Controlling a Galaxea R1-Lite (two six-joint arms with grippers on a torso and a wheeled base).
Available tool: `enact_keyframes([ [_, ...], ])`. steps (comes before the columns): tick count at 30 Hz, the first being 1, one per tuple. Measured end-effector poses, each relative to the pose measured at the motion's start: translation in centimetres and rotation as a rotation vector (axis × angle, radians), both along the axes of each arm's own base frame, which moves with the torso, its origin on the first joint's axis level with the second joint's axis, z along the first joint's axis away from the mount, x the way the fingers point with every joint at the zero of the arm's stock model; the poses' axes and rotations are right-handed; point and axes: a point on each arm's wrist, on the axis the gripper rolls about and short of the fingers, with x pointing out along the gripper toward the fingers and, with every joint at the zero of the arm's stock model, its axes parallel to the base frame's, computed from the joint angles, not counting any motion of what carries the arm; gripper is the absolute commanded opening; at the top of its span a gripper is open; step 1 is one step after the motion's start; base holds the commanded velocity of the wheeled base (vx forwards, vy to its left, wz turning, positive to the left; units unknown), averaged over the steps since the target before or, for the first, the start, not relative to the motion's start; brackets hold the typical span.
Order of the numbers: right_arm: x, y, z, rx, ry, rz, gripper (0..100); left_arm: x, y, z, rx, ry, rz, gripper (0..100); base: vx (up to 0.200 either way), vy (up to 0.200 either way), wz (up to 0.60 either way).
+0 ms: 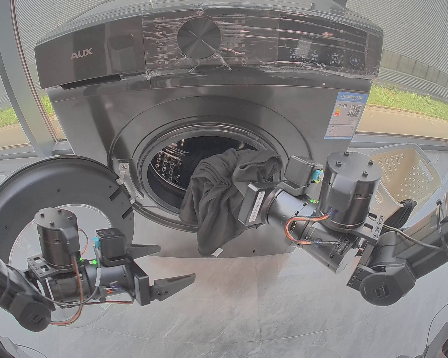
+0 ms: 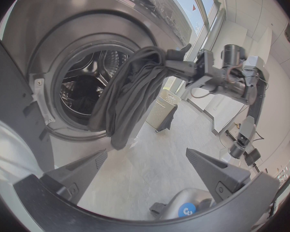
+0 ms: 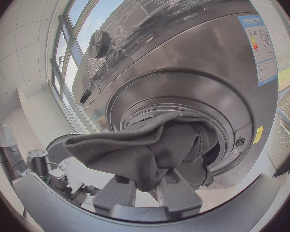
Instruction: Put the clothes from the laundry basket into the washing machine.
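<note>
- Right gripper [image 1: 241,191], head view: you have it clamped on a dark garment [image 1: 216,195], which it holds up at the drum mouth [image 1: 176,167] of the washing machine [image 1: 209,110]. The garment's lower end hangs past the bottom of the rim.
- Left gripper [image 1: 165,270], head view: fingers spread wide, nothing between them. It sits low over the floor [image 1: 244,304], in front of the door [image 1: 59,190].
- Door: swung fully open to the robot's left.
- Laundry basket [image 1: 408,175]: white and perforated, tilted, just beside the machine on the robot's right. You see a dark cloth [image 1: 402,214] draped over its near edge.
- Floor: pale grey, marbled, glossy.
- Windows [image 1: 413,100]: behind the machine, with grass and pavement outside.
- Left wrist view: both fingers [image 2: 87,168] point at the floor below the drum, well apart. Beyond them the garment hangs bunched from the right arm's grip across the opening. The basket stands farther back on the same floor.
- Right wrist view: the fingers [image 3: 180,190] pinch a thick fold of the garment, which spreads in front of the drum mouth.
- Label [image 3: 261,49]: blue-edged sticker on the machine's front panel, above the basket.
- Ceiling [image 3: 16,49]: white tile, meeting the window frames.
</note>
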Motion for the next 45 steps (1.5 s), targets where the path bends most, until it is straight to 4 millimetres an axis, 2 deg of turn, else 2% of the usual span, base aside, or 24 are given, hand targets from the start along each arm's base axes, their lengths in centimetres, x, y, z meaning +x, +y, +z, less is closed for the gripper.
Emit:
enact_keyframes([
  [6,-0.6,0.1,-0.4,0.000,0.009,0.017,0,3.3,-2.2,-2.4,-0.007,0.024,0.021,100,0.000,0.000,0.00],
  [12,-1.1,-0.1,-0.3,0.001,0.010,0.025,0,5.7,-3.5,-4.3,-0.015,0.075,0.057,100,0.000,0.000,0.00],
  [18,-1.4,-0.1,0.0,0.006,0.006,0.033,0,7.2,-4.3,-5.7,-0.015,0.108,0.064,100,0.000,0.000,0.00],
  [34,-2.2,-0.5,0.4,0.011,0.001,0.040,0,10.0,-5.9,-7.7,-0.028,0.122,0.080,100,0.000,0.000,0.00],
  [45,-2.4,-0.8,0.2,0.006,0.006,0.038,0,11.6,-6.8,-7.7,-0.067,0.077,0.103,100,0.000,0.000,0.00],
])
